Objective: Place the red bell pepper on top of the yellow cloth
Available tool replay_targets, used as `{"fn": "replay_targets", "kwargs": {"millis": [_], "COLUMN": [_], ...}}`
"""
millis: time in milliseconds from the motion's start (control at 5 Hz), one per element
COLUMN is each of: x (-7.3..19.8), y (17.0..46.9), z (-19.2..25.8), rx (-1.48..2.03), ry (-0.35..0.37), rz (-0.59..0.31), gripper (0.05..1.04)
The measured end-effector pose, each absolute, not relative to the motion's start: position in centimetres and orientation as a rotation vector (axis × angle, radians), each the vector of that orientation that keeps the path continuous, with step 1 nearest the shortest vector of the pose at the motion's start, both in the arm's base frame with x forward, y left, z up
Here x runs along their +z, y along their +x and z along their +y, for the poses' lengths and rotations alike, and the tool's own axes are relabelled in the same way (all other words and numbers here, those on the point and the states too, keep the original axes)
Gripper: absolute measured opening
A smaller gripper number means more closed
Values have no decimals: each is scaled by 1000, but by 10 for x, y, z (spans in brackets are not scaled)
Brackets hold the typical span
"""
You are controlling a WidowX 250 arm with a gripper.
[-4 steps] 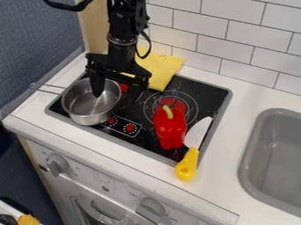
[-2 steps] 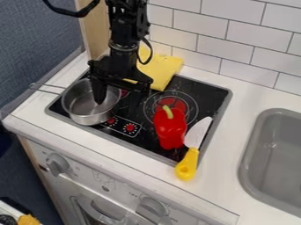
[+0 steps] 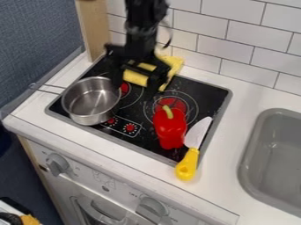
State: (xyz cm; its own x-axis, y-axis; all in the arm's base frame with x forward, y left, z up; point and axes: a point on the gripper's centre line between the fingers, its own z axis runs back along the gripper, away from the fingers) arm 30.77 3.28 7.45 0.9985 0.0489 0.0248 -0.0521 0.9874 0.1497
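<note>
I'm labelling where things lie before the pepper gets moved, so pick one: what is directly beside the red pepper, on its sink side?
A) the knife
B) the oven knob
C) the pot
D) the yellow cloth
A: the knife lies next to the pepper on the side toward the sink, its blade pointing up toward the back of the stove and its yellow handle toward the counter's front.
</note>
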Motion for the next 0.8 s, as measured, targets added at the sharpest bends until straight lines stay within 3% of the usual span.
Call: {"fn": "replay_targets", "kwargs": {"millis": [400, 600, 800], "x": [118, 104, 70], "y": [296, 287, 276], "z": [-15, -20, -21], "rx": [-69, -100, -125], "ry": [82, 75, 115], "rz": [-132, -120, -31], "gripper": [1001, 1001, 1001]}}
